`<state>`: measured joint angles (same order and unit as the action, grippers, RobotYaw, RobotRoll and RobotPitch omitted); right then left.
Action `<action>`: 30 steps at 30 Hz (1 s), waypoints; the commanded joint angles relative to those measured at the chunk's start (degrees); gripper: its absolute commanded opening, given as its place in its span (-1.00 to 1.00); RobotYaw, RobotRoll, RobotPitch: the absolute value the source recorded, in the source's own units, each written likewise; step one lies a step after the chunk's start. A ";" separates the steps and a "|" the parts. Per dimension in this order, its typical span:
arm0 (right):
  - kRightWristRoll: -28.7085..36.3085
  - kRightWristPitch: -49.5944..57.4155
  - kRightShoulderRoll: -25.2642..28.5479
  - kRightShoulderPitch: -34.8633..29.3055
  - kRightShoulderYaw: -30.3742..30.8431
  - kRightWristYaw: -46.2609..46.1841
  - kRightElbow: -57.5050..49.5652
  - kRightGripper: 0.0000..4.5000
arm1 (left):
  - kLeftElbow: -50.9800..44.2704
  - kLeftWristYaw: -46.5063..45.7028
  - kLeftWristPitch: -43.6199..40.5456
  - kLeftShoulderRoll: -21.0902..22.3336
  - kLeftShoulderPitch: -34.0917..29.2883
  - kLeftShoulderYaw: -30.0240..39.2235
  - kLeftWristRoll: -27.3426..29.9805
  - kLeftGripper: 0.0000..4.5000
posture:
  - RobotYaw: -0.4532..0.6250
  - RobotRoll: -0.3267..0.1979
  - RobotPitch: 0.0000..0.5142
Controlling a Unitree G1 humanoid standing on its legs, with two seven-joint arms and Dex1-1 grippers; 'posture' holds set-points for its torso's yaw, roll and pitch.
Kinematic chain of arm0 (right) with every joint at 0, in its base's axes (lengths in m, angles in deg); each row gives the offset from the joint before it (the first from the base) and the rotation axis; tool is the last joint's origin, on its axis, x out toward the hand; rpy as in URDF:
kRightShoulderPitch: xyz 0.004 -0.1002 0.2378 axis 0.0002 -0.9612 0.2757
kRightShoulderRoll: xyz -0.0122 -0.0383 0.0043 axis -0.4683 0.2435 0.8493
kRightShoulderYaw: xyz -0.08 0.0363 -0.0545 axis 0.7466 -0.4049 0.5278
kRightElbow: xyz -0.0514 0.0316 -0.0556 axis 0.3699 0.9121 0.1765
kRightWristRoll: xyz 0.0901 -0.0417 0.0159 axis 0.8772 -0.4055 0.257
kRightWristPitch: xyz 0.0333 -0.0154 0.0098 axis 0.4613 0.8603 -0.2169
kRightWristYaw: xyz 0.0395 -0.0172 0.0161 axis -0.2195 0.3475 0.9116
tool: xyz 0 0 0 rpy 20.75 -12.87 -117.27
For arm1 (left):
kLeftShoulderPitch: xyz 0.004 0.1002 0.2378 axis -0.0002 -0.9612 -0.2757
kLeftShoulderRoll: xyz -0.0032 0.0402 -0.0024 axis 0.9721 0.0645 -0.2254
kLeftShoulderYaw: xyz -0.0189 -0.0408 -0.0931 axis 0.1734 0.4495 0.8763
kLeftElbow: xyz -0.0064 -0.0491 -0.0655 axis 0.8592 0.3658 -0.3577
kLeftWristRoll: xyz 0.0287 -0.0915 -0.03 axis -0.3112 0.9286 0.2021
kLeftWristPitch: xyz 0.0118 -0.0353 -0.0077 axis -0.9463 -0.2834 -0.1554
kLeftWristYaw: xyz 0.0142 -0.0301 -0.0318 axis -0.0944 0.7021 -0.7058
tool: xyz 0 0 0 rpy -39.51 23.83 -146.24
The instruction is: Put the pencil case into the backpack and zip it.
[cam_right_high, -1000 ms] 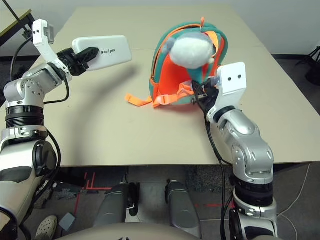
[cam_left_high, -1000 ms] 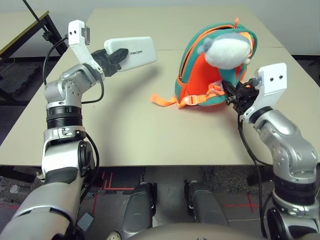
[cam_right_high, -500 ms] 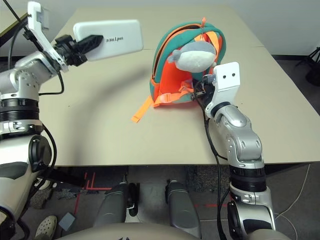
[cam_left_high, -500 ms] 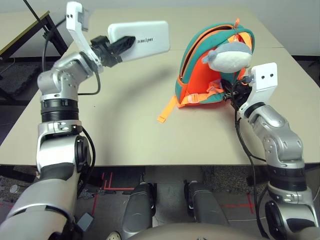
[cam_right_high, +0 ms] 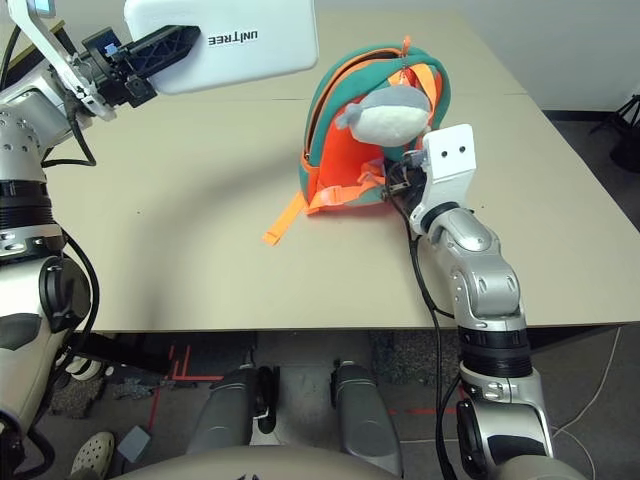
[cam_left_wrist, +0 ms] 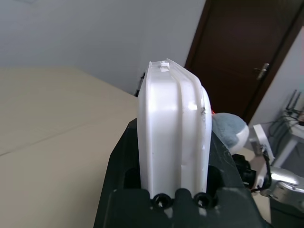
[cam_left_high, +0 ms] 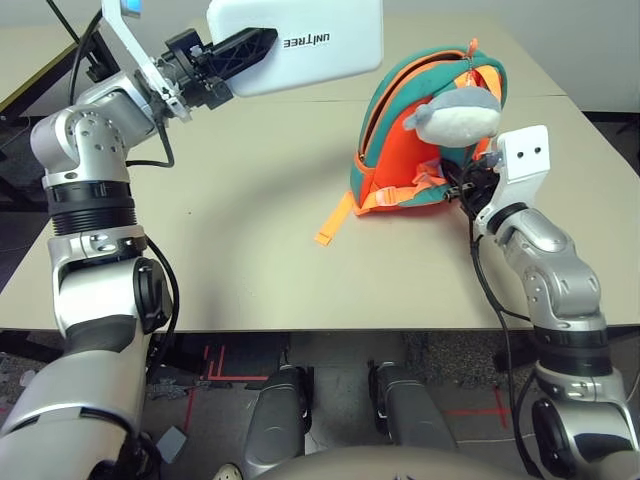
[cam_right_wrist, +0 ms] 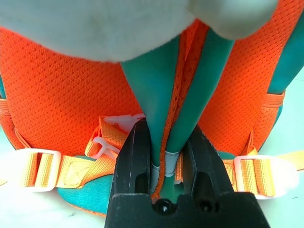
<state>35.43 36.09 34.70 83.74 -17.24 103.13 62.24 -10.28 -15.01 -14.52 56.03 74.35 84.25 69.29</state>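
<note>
Presently, the bench (cam_left_high: 250,280) carries the backpack (cam_left_high: 385,170), which stands right of the middle, nearer the far edge than the near one, with its strap side towards the robot. A dark gap (cam_right_high: 314,124) runs along the left side of its top, so the main compartment looks unzipped and ready to take something. The pencil case (cam_left_high: 335,58) is out of the backpack, lifted above the far left part of the bench. Picking it up and steadying the backpack are done; putting the case in and zipping up are left, so I judge the task to be around its middle.

The pencil case sits between the fingers of the left hand (cam_left_high: 272,38), which is closed on its two broad faces near one end. The rest of it reaches out beyond the fingertips, towards the backpack but well apart from it. The right hand (cam_right_wrist: 167,124) is closed on the folded teal strap (cam_right_wrist: 151,83), low on the backpack, just below the plush toy (cam_left_high: 458,118). A loose orange strap end (cam_left_high: 337,218) lies towards the near edge.
</note>
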 commanded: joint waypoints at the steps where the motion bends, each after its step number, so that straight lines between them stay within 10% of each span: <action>1: -0.86 0.55 -0.25 -0.17 0.33 -0.56 2.06 -0.69 | -0.29 1.23 0.93 -0.95 0.25 -1.76 -0.37 -0.45 | -0.46 0.25 -0.60; 30: -1.75 -0.10 -1.63 0.28 0.76 -1.43 1.24 -0.69 | 40.45 7.27 31.12 -17.28 17.38 -16.47 -25.32 -0.45 | -0.56 0.25 -0.68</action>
<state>34.20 35.53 33.31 84.60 -16.71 102.30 63.13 27.68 -7.25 14.79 39.81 90.07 67.67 45.28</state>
